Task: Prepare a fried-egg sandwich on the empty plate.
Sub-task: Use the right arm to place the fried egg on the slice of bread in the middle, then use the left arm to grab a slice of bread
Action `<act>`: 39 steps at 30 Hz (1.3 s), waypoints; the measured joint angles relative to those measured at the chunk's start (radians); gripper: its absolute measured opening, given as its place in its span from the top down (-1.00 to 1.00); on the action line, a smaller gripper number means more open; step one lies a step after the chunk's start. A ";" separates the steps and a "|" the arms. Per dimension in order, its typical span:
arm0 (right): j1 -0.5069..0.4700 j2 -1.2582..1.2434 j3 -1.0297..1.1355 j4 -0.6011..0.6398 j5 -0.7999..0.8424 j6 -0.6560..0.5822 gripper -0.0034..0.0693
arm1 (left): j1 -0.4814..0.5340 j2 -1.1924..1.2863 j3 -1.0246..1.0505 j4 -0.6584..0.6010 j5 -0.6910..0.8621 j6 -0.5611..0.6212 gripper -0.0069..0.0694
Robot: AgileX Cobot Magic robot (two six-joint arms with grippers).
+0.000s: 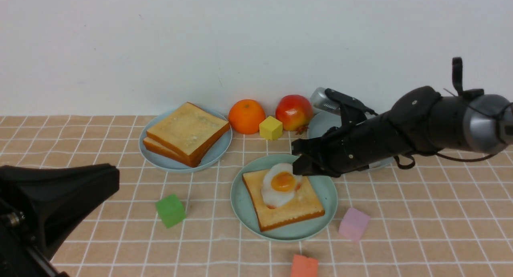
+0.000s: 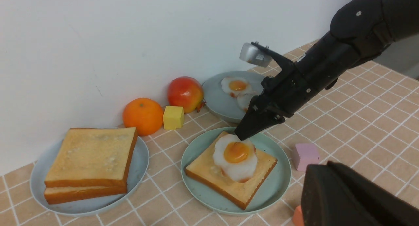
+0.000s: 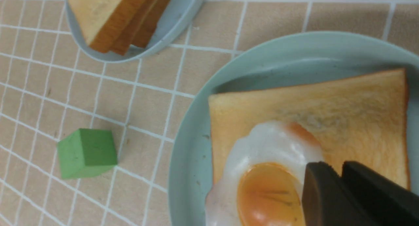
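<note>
- Front view. The right gripper [image 1: 299, 161] reaches in low on a nearly level forearm. Its fingers tip down onto the far edge of the fried egg [image 1: 280, 185]. The egg lies on a single toast slice [image 1: 294, 211] on the mint-green plate [image 1: 245, 213], directly beneath and just ahead of the fingers. This reads as filling off-centre on the base, ready for a lid. The left gripper [image 1: 102, 185] sits high over the counter [image 1: 421, 213], well apart from them. Whether its fingers are parted cannot be told.
- Left wrist view. The right fingers form one wedge touching the egg's rim. Just behind them a grey-blue plate [image 2: 214, 103] holds spare eggs [image 2: 236, 86]. Well off to one side of them, two stacked toast slices [image 2: 91, 157] lie on a second grey-blue plate [image 2: 36, 186], probably the source of the top slice.
- Right wrist view. The fingertips [image 3: 322, 193] are drawn together with only a seam between them. Nothing shows pinched there, though a nipped egg rim would be hidden. The sandwich still lacks its upper slice.
</note>
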 joint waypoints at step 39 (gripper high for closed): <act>-0.097 -1.089 0.255 -0.687 0.591 0.390 0.91 | 0.475 1.353 -0.954 -0.345 0.377 0.553 0.74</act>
